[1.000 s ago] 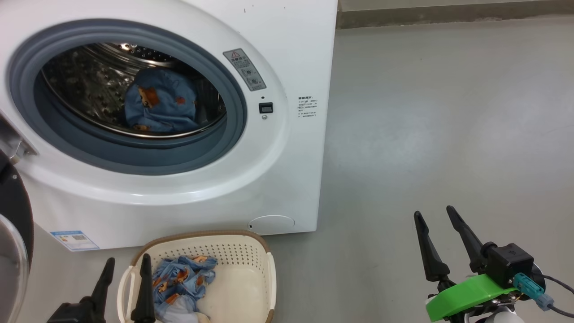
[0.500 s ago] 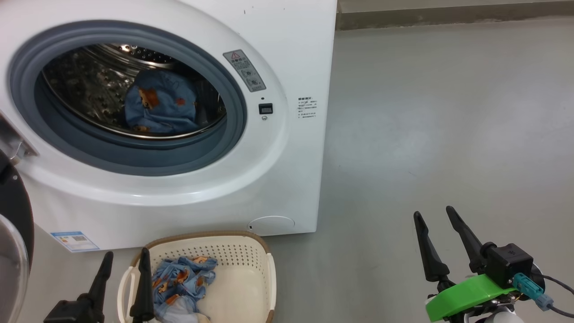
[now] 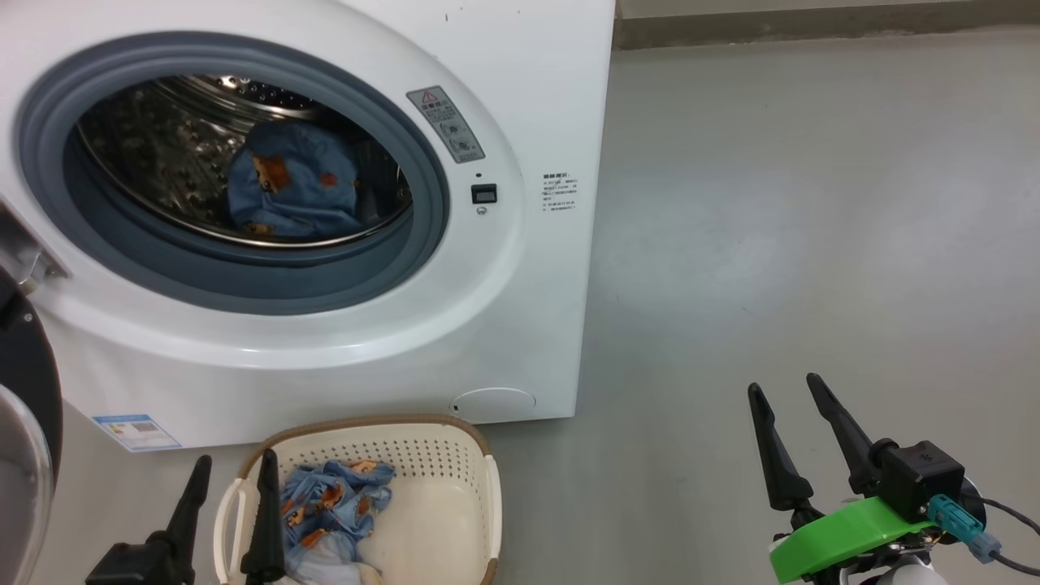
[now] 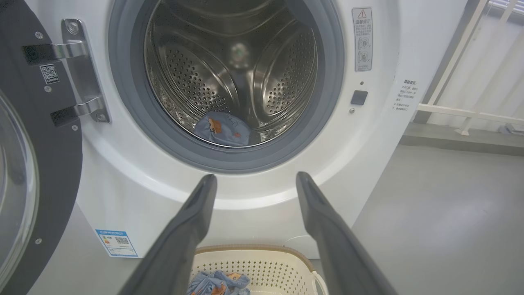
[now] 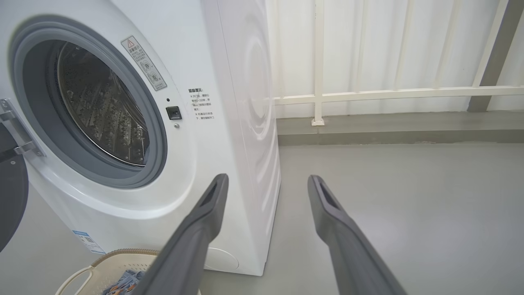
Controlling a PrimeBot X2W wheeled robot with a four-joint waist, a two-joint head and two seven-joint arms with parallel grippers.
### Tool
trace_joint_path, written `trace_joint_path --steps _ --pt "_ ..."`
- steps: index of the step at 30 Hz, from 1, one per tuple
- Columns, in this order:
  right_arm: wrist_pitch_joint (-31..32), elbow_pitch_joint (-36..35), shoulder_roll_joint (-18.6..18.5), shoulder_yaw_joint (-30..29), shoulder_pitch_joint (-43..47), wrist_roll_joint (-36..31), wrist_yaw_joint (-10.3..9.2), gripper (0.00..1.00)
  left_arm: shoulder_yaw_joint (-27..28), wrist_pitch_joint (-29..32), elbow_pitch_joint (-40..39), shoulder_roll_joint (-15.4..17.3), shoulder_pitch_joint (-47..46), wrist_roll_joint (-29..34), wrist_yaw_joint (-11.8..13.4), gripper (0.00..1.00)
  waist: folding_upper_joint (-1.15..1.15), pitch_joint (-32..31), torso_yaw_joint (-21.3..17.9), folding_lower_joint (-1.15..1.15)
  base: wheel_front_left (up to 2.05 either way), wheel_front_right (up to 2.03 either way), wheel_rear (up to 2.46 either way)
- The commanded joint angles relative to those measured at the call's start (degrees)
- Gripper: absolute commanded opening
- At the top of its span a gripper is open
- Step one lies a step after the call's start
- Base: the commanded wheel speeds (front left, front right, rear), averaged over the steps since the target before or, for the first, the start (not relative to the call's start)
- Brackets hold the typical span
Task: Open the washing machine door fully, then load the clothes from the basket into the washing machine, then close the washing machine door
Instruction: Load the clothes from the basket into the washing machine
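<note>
Found the washing machine [image 3: 528,97] far and left on the floor [image 3: 812,203], the washing machine door [image 3: 36,357] swung out at its left. Found the basket [image 3: 439,463] near, just before the machine; clothes [image 3: 333,500] in the basket's left half, one more piece lying in the drum [image 3: 162,154].

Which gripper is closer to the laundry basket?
Left. The left gripper hovers at the basket's left rim; the right gripper sits well off to its right over the floor.

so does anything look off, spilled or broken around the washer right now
Nothing stands out. The door hangs open on the left, one blue garment lies in the drum, the other clothes sit inside the basket, and no cloth is on the floor.
</note>
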Motion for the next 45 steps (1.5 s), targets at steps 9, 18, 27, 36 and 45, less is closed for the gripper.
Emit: trace_joint_path --steps 9,18,27,36,45 --pt "-0.68 -1.38 -0.04 1.23 -1.81 -1.09 0.09 1.00 0.68 -0.37 1.85 0.50 -2.69 0.69 -0.05 1.00 0.00 5.18 -0.65 0.00 0.00 0.00 0.00" --pt "-0.68 -2.53 -0.04 0.40 -3.71 -3.24 0.09 1.00 0.12 -0.37 8.53 0.50 -8.13 1.48 -0.13 1.00 0.00 13.62 -1.15 0.00 0.00 0.00 0.00" --pt "-0.68 -5.21 -0.04 -0.51 -6.35 -5.68 0.09 1.00 -2.74 -0.37 22.84 4.29 -19.73 -0.46 -0.15 1.00 0.00 25.58 -2.93 0.00 0.00 0.00 0.00" --pt "-0.68 -9.53 -0.04 -1.48 -7.57 -6.30 0.09 1.00 -6.07 -0.37 41.29 9.91 -34.29 -2.71 -0.16 1.00 0.00 37.17 -6.93 0.00 0.00 0.00 0.00" --pt "-0.68 -12.47 -0.04 -0.90 -8.18 -4.71 0.09 1.00 -12.48 1.31 58.48 15.00 -49.11 -2.16 -0.16 1.00 0.00 46.24 -10.61 0.00 0.00 0.00 0.00"
